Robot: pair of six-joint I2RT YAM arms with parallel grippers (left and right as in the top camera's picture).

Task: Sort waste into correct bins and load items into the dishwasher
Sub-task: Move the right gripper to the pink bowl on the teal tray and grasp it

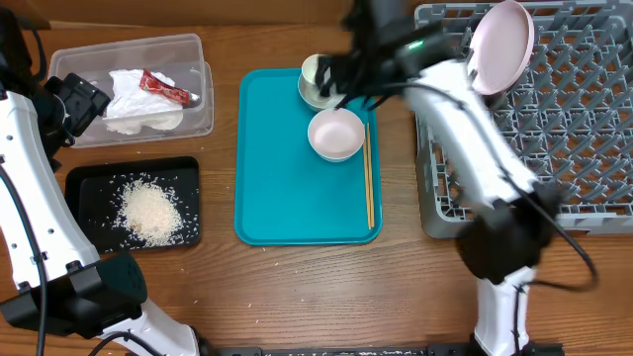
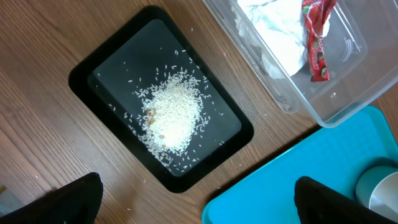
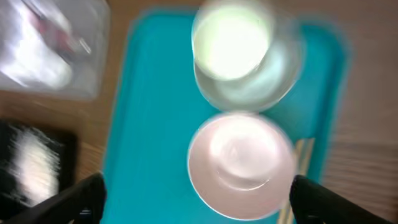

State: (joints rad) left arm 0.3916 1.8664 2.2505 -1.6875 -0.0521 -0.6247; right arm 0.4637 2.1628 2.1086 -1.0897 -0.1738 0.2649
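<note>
The left tool (image 2: pixel 198 183) is hanging over the left side of the wooden tabletop (image 1: pixel 297 287). Its two fingers (image 2: pixel 74 199) are standing wide apart, and it is holding nothing. Under it a black tray (image 2: pixel 84 74) is lying flat with a heap of white rice (image 2: pixel 171 115) in the middle. Just beside the black tray a clear plastic tub (image 1: pixel 193 114) is sitting. A crumpled white napkin (image 1: pixel 134 99) is lying inside the tub, and a red-and-white wrapper (image 1: pixel 166 89) is resting on top of the napkin.

The right tool (image 3: pixel 198 180) is reaching over the far end of the teal tray (image 1: pixel 287 188). Its fingers (image 3: pixel 329 199) are also spread wide apart, and nothing is sitting between them. The right wrist view is blurry, so it only seems that the pale cup (image 3: pixel 233 37) is sitting in a bowl. The white bowl (image 1: pixel 336 133) is standing upright on the teal tray, just next to the cup and its bowl. The thin wooden chopsticks (image 1: pixel 370 173) are lying side by side along the right edge of the teal tray, close to the bowl.

The grey dish rack (image 1: pixel 593 119) is filling the right side of the tabletop. A pale round plate (image 1: pixel 501 44) is standing on its edge in the rack's far left corner.
</note>
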